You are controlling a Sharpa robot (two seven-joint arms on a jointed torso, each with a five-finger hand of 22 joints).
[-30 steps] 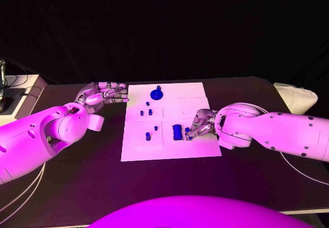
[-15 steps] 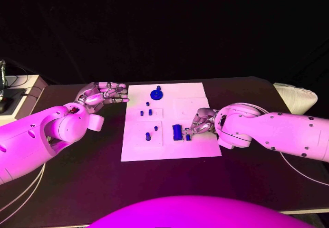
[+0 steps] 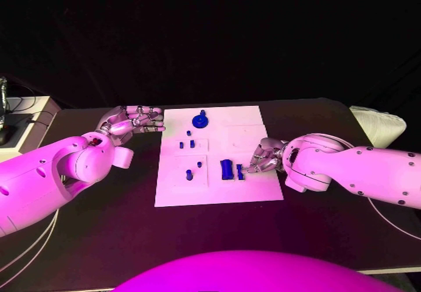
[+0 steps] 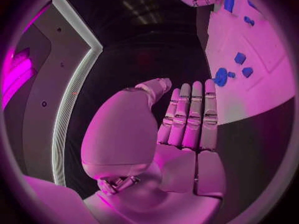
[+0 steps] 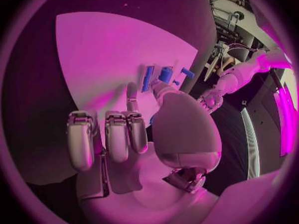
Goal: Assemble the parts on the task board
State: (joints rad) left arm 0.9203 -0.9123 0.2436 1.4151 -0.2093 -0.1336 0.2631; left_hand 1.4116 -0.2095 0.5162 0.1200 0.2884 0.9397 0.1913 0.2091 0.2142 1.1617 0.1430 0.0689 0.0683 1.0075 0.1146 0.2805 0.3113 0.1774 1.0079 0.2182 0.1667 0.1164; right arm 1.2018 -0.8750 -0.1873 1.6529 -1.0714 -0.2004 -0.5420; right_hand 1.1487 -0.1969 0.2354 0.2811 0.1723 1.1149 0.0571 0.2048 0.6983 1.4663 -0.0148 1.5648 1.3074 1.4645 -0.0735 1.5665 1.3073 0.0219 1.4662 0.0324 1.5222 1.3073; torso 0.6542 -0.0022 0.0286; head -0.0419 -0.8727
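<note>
Our right hand (image 3: 263, 157) has drawn slightly back from the blue parts (image 3: 230, 170) on the task board (image 3: 254, 185); whether it pinches one, we cannot tell. Left hand (image 3: 133, 120) stays loosely curled, empty, beside the board.

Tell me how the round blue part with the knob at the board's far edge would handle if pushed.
The round part looks rigid, small and probably light, so a nudge may slide it across the smooth task board. Its disc shape suggests it could roll if tipped on edge.
</note>
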